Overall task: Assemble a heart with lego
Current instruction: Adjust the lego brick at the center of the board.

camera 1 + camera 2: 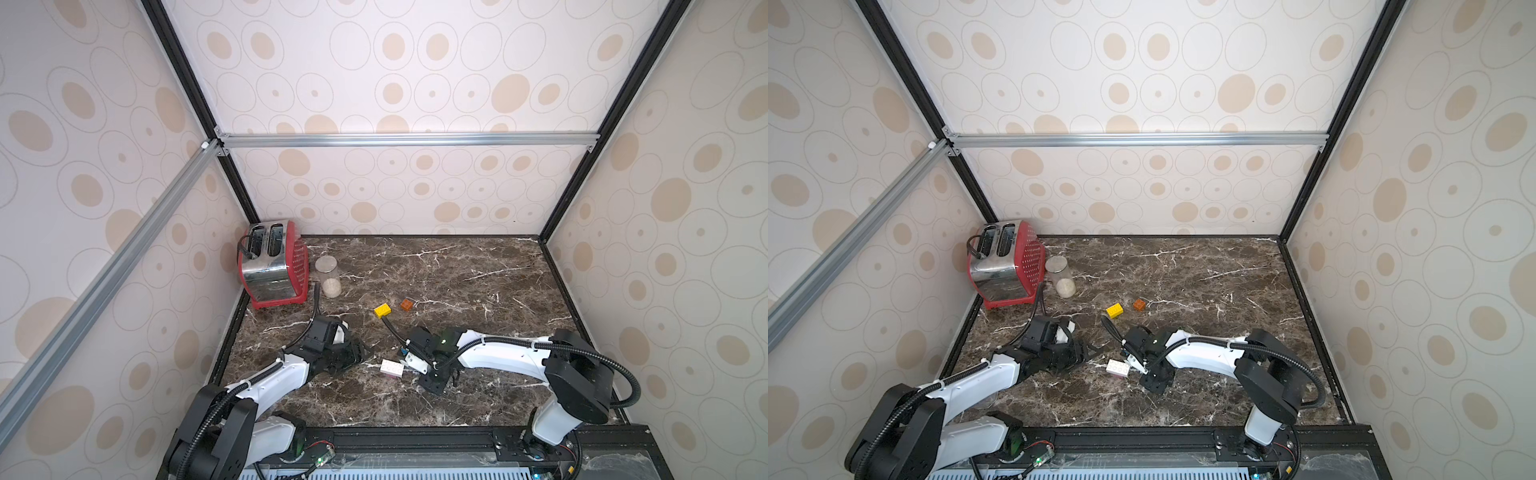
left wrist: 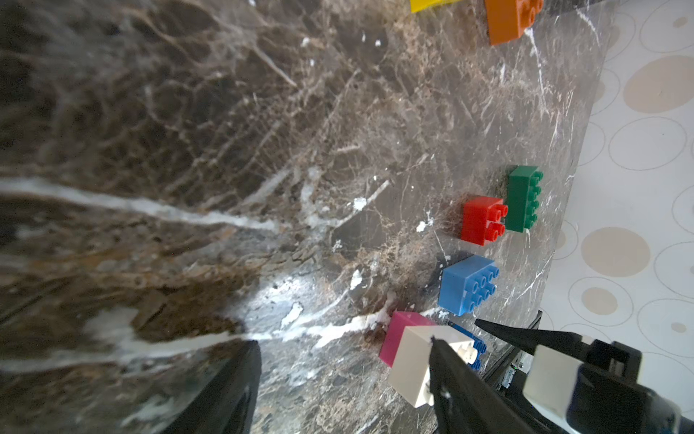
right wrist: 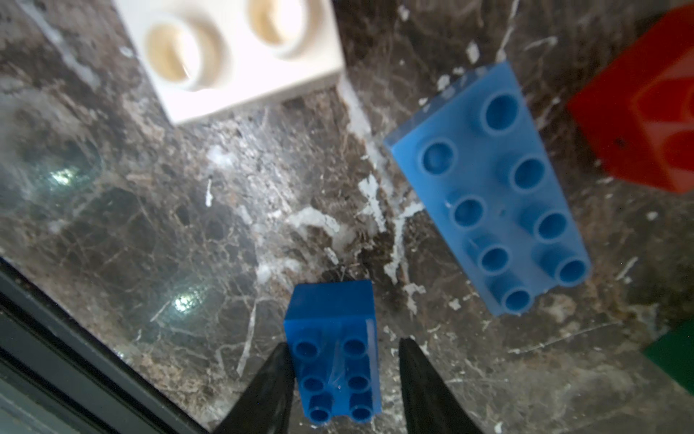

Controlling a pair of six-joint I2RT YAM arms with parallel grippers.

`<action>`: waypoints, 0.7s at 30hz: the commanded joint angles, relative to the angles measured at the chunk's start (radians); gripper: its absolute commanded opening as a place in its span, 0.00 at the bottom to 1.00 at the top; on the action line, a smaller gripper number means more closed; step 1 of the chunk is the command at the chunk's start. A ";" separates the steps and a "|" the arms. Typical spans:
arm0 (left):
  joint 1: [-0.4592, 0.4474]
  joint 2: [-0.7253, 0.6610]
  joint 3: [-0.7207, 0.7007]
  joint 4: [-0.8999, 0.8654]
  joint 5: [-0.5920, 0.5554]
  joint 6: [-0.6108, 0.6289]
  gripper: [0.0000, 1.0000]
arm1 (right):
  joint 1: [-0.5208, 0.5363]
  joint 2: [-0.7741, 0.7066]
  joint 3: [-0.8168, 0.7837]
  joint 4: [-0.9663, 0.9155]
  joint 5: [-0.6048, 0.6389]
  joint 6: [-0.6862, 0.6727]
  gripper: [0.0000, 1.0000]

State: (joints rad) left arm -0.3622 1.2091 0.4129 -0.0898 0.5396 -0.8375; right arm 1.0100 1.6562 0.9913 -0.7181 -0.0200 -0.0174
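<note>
Right gripper [image 3: 343,344] straddles the dark blue brick [image 3: 330,308], fingers spread: one touches its side, the other stands clear, no pinch. Left gripper [image 2: 340,342] fingers spread, empty, just left of the heart [image 1: 392,368]. So far that is a white brick [image 2: 413,360] on a pink brick [image 2: 400,330], near-centre. Yellow brick [image 1: 382,310] and orange brick [image 1: 407,305] lie farther back. Bricks probably light, rigid, slick-walled. Best pinched squarely across the flat long sides below the studs, or they may twist out.

Both top views look down from high at the near edge over the whole table [image 1: 457,270]; my wrist cameras sit close above it, sharing the white brick [image 2: 411,360].
</note>
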 commanded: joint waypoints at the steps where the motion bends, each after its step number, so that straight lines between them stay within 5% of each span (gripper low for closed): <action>1: -0.004 0.009 0.012 0.008 -0.005 0.017 0.71 | 0.013 0.024 0.026 -0.016 -0.017 0.007 0.44; 21: -0.004 0.012 0.017 0.003 0.001 0.022 0.71 | 0.020 0.074 0.073 -0.062 0.005 0.022 0.39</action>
State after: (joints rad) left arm -0.3622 1.2133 0.4129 -0.0898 0.5404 -0.8368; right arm 1.0218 1.7061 1.0473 -0.7532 -0.0113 -0.0002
